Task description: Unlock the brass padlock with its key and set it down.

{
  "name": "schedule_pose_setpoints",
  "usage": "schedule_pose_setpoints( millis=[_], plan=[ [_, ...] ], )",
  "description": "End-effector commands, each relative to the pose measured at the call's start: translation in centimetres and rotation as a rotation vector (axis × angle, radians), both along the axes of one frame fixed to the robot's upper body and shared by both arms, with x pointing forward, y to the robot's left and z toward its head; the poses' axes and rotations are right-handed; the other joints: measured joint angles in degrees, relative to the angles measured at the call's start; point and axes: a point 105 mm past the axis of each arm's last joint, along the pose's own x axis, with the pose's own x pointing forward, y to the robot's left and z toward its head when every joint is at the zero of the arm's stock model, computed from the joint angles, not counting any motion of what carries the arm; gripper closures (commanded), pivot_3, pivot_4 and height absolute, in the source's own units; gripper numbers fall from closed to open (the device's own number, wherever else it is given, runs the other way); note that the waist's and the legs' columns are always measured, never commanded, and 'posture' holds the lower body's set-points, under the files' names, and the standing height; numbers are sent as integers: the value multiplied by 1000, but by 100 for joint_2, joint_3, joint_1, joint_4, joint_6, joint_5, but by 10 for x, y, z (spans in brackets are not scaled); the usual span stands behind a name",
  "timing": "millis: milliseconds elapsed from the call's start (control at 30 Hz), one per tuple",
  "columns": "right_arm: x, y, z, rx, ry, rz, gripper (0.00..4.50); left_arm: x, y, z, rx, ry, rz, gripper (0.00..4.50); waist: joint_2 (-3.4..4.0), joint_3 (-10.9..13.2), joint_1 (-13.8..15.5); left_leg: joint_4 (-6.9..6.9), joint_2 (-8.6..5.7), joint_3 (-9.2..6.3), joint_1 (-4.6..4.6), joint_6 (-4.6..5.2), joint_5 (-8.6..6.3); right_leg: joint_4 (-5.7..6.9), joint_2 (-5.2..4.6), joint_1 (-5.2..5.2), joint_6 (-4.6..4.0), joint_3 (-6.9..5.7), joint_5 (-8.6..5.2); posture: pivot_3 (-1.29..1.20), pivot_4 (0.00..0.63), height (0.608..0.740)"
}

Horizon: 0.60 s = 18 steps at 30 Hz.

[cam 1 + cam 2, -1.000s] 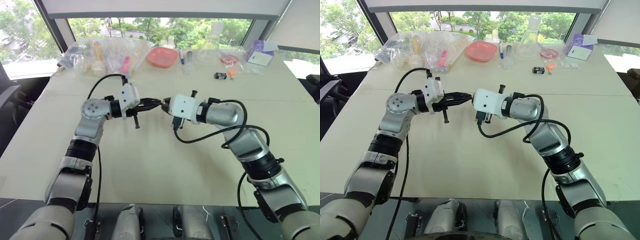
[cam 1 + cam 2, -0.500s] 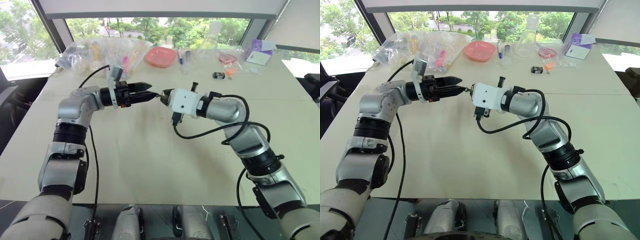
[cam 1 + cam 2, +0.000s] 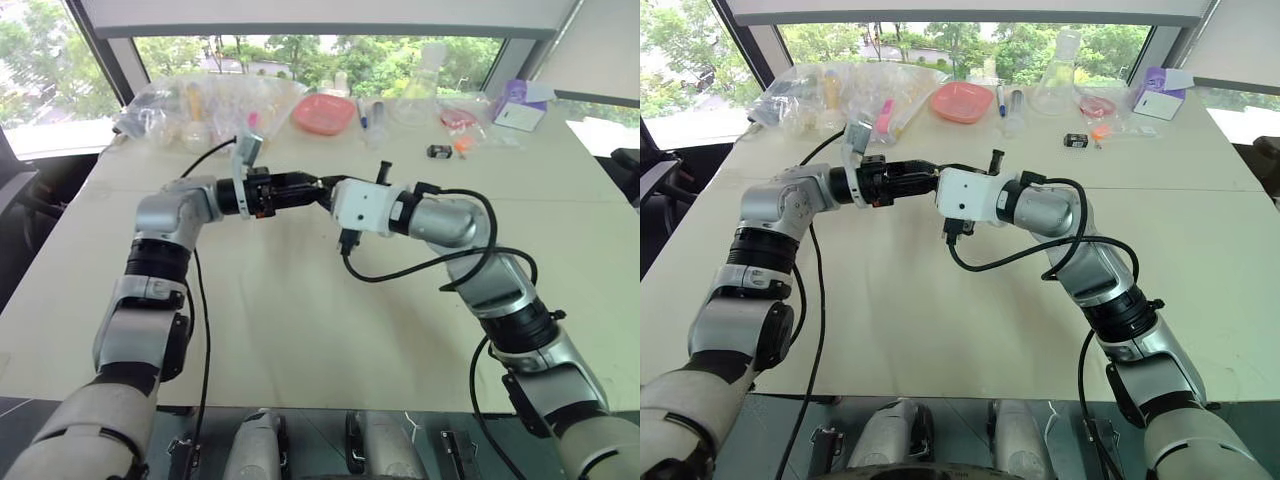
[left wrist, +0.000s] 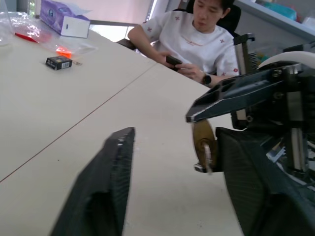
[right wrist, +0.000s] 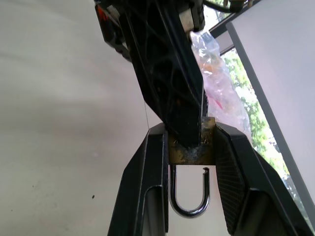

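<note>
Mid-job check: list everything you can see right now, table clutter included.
brass padlock: one, yellowish brass with a silver shackle hanging open, held above the table
table: one, beige, under both arms
tray: one, pink, far edge by the window
plastic bags: several, clear, far left corner
flask: one, clear glass, far edge, right of the tray
purple packet: one, purple and white, far right corner
small box: one, black, near the purple packet
person: one, white shirt, seated beside the table
left gripper: one, black, open, fingers at the padlock
right gripper: one, black, shut on the padlock
</note>
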Motion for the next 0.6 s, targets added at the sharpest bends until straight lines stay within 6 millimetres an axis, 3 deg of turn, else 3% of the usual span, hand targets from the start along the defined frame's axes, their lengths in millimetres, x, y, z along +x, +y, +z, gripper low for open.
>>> schedule_pose_setpoints(
  millis=[33,100,300,367,400,500,567,600],
  plan=[
    [-11,7,18,18,-75,41,3807,-2,-4,9,21,-38,-32,3483,0,0,0,0,0,0,0,0,0,0,0,0,0,0,0,0,150,733],
    [-12,8,18,17,-77,43,3807,-4,-6,7,33,-37,-55,4477,0,0,-1,0,0,0,0,0,0,0,0,0,0,0,0,0,150,733],
    [-14,9,17,10,-77,50,3807,-4,-6,8,20,-32,-53,4477,0,0,-1,0,0,-1,0,0,0,0,0,0,0,0,0,0,150,733],
    [-15,7,14,13,-57,50,2776,-1,-3,12,-11,-27,-30,4500,0,0,2,0,0,-1,0,0,0,0,-1,0,0,0,0,0,150,733],
    [-15,4,11,3,-41,47,2522,0,-1,15,-27,-23,-18,4500,0,0,3,0,0,-1,0,0,0,0,-1,0,0,0,0,0,150,733],
    [-11,-10,4,-42,-38,-22,860,0,5,19,-70,-7,3,4500,0,0,5,0,0,-2,-1,0,0,-1,-2,0,0,0,0,0,150,733],
    [-11,-18,4,-15,-14,-57,36,-2,6,19,-73,-10,0,4500,0,0,8,1,-1,-2,-1,0,0,-1,-2,1,0,0,0,0,150,733],
    [-12,-20,8,51,18,-72,36,-4,6,19,-75,-12,-6,4500,0,0,2,1,-1,-3,-1,0,0,-1,-2,1,0,0,0,0,150,733]
  ],
)
